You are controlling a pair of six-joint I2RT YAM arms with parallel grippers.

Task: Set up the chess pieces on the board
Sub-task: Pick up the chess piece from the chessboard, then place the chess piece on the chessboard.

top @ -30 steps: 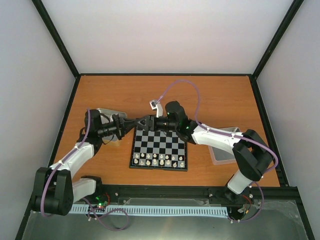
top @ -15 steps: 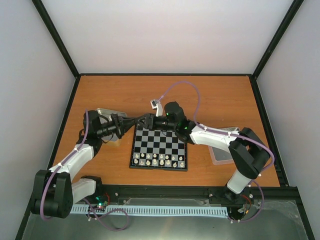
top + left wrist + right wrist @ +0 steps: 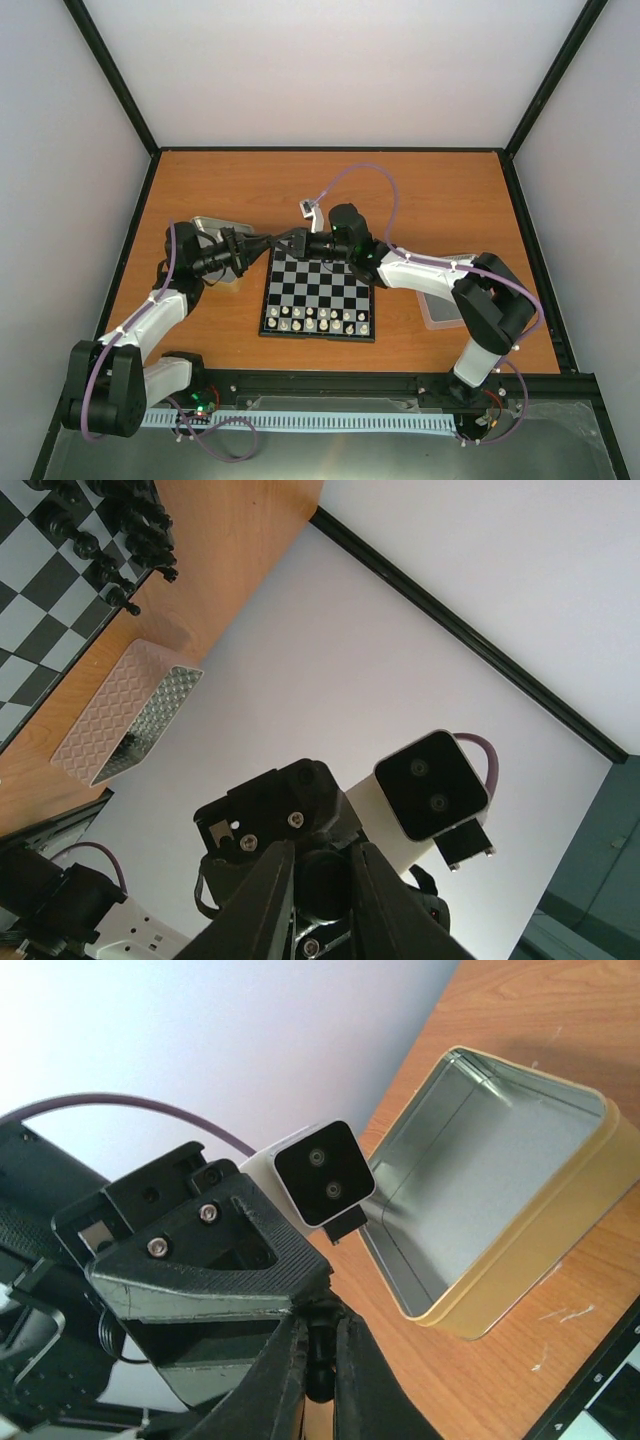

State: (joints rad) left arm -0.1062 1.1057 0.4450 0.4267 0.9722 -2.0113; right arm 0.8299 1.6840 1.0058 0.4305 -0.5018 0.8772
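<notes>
- Chess pieces [image 3: 318, 320] of the whitish set stand in the two near rows of the board [image 3: 330, 285], which lies mid-surface [image 3: 430, 200] between your arms.
- You have one black piece [image 3: 318, 1360] in the air over the board's far left corner. The left jaws and the right jaws are both narrow, pinching it from opposite sides.
- Your far rows are partly hidden from above, but black pieces already stand there.
- Your tin [image 3: 480, 1210] at the left shows no pieces inside.

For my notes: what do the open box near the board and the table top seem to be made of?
The box looks like thin tin-plate: dull silvery inside, pale gold outside, rolled rim. The table top looks like orange-brown wood or laminate, matt, scratched.
</notes>
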